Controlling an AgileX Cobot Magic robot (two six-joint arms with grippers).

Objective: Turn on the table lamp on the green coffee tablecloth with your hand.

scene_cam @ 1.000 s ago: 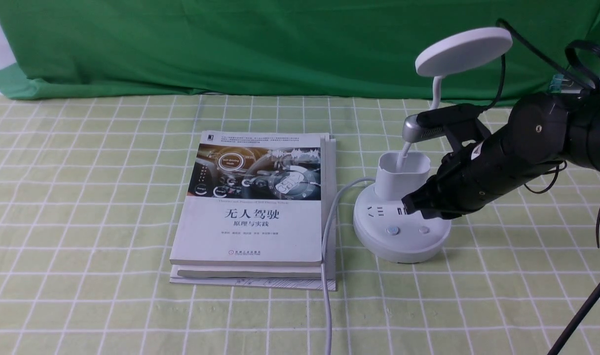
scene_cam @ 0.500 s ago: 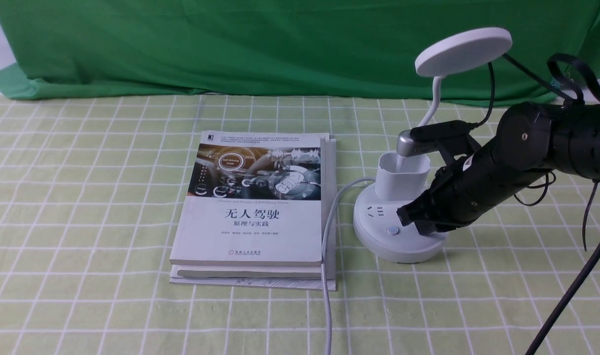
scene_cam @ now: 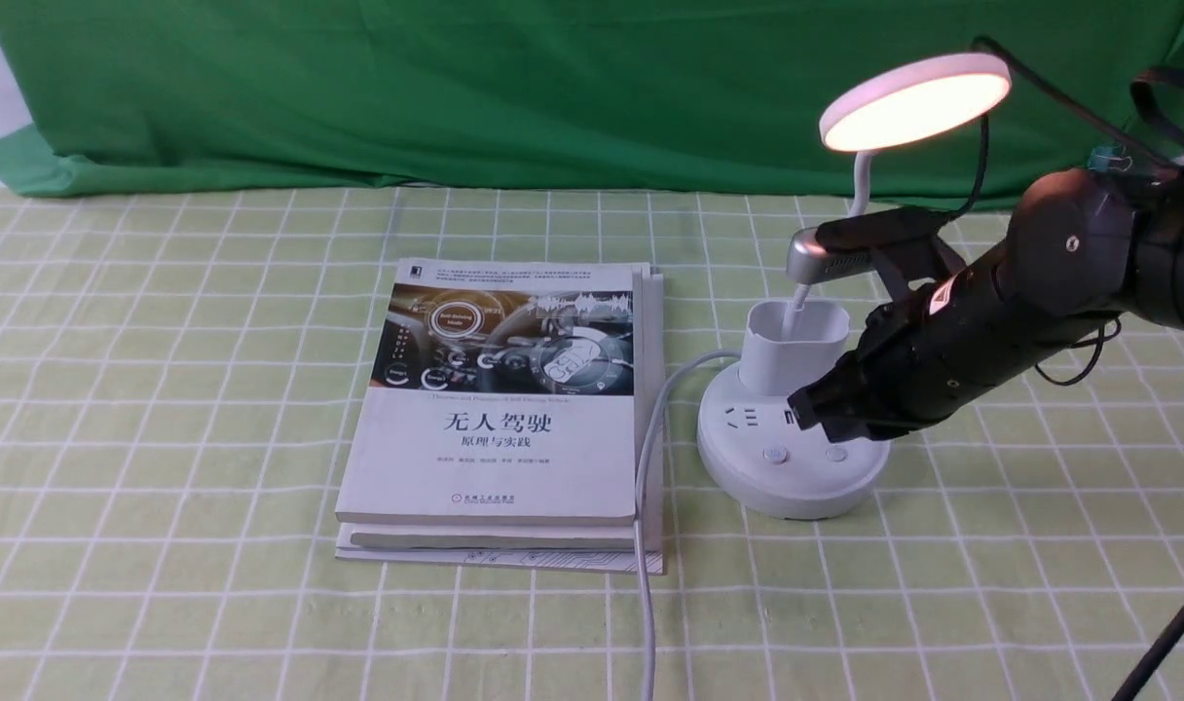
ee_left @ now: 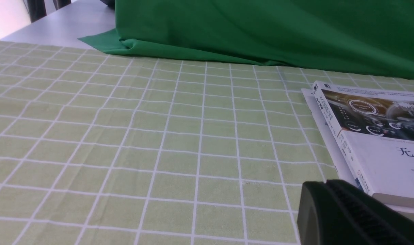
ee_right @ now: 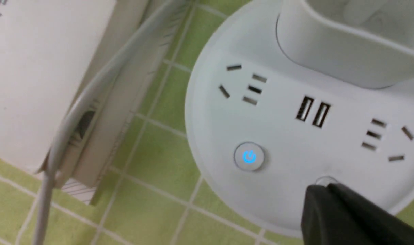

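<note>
The white table lamp (scene_cam: pixel 792 458) stands on the pale green checked tablecloth (scene_cam: pixel 164 389) right of the book. Its disc head (scene_cam: pixel 915 101) glows warm white. My right gripper (scene_cam: pixel 814 409) is shut and empty, hovering just above the base's right button (scene_cam: pixel 836 454). In the right wrist view the shut tips (ee_right: pixel 326 190) sit over that button (ee_right: pixel 324 180), and the left button (ee_right: pixel 249 157) shows a blue power light. My left gripper (ee_left: pixel 324 185) is shut and empty, low over the cloth near the book's corner; it is out of the front view.
A stack of books (scene_cam: pixel 499 409) lies left of the lamp, also in the left wrist view (ee_left: pixel 373 136). The lamp's white cable (scene_cam: pixel 643 506) runs along the books to the front edge. A dark green backdrop (scene_cam: pixel 456 88) hangs behind. A black cable on my right arm is at front right.
The lamp head has lit up. My right gripper dipped onto the base's right button half a second ago and has since lifted slightly, uncovering it.
</note>
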